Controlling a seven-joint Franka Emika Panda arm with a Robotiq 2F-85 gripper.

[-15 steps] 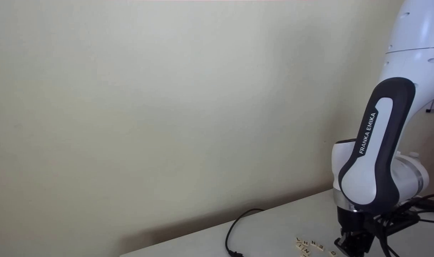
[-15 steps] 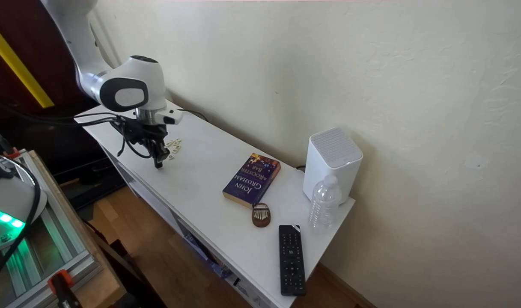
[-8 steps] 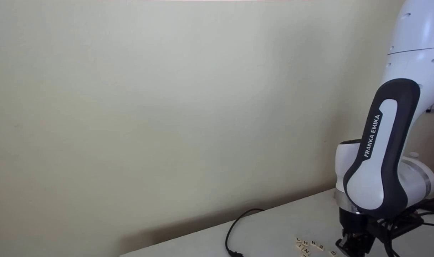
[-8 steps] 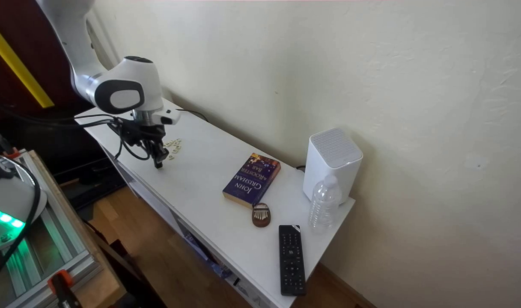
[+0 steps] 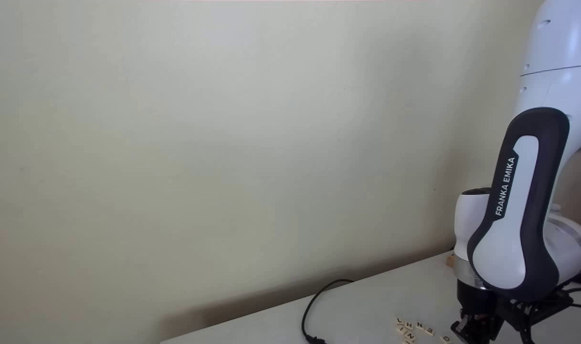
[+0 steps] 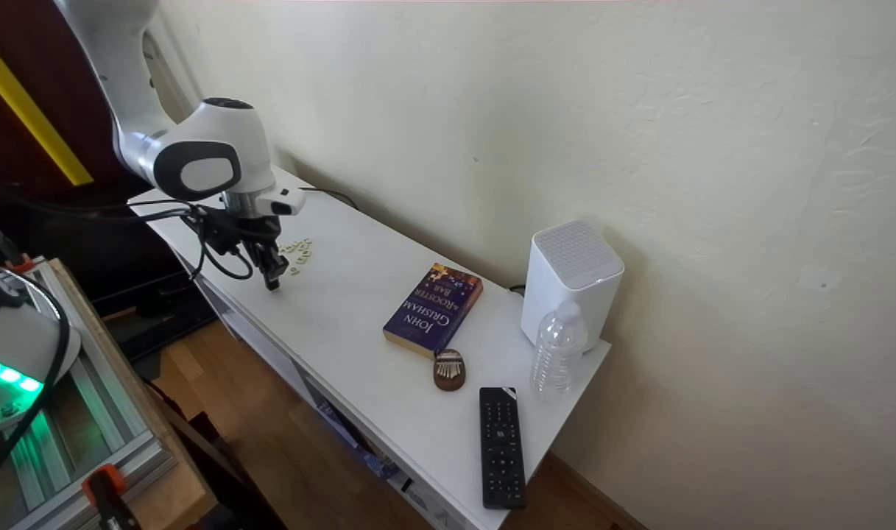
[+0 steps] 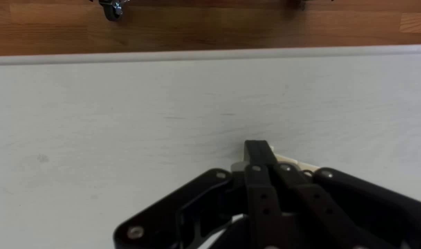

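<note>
My jaws look pressed together beside the letter tiles (image 5: 419, 326), which seem light, stiff and smooth, best held by opposite edges.

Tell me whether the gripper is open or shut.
Shut: the wrist view shows the gripper with its fingertips together, no gap visible between them.

letter tiles (image 5: 408, 325): small, pale cream, black print, lying flat and face up on the white table (image 5: 366, 306). h, n and e readable in a loose curved line, i and a second n slanting off beside the h. bottom one cut off by the frame edge. g tile (image 5: 445, 339) sits a bit apart, nearest the gripper (image 7: 260, 149). wrist view: some tiles partly hidden behind it, can't tell if touching.
</note>
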